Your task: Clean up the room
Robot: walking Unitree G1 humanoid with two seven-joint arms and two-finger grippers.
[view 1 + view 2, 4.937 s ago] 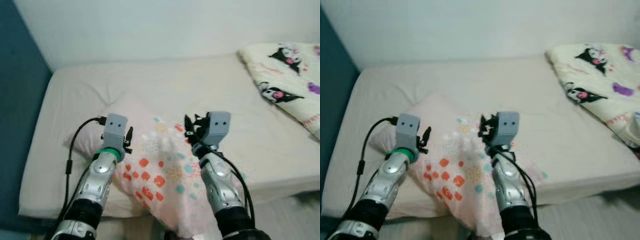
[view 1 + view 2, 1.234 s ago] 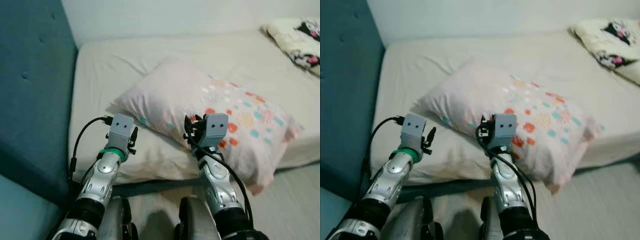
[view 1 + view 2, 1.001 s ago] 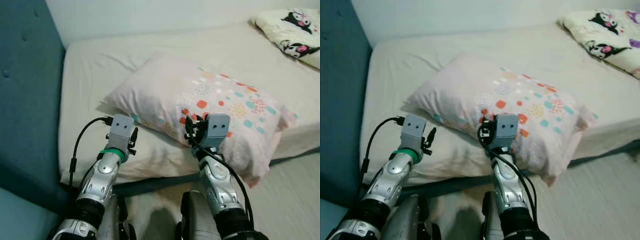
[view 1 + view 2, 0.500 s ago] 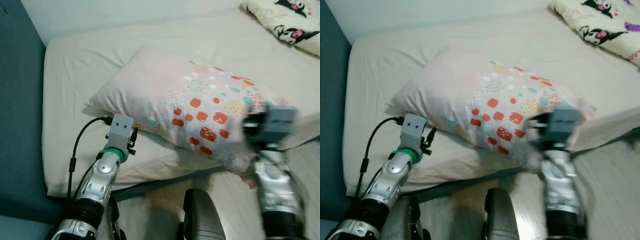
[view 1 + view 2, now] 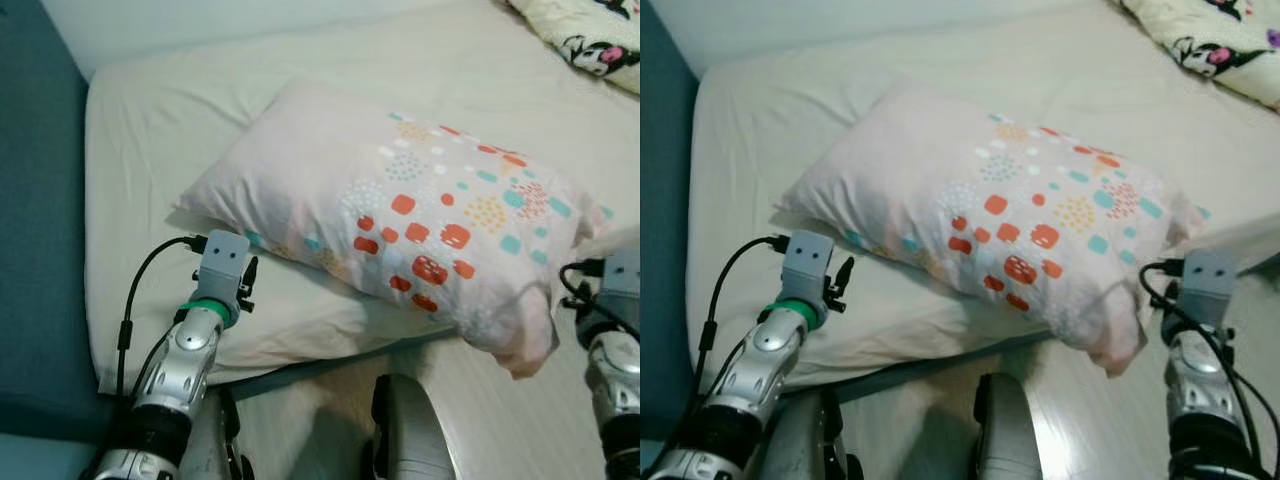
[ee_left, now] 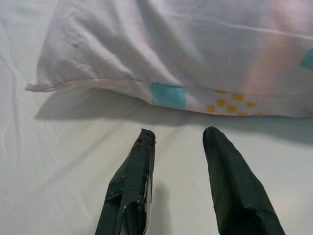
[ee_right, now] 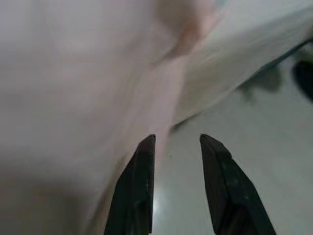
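The pillow [image 5: 400,215] lies near the bed's [image 5: 140,130] front edge, one corner overhanging. Both grippers, left [image 6: 178,139] and right [image 7: 176,142], hang parted and empty, likely freed for regrasping.

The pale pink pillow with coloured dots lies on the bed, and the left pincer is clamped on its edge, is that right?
Not quite. The pale pink pillow with coloured dots does lie on the bed, but the left pincer is not clamped on it. The left wrist view shows its fingers apart over the sheet, just short of the pillow's edge, holding nothing.
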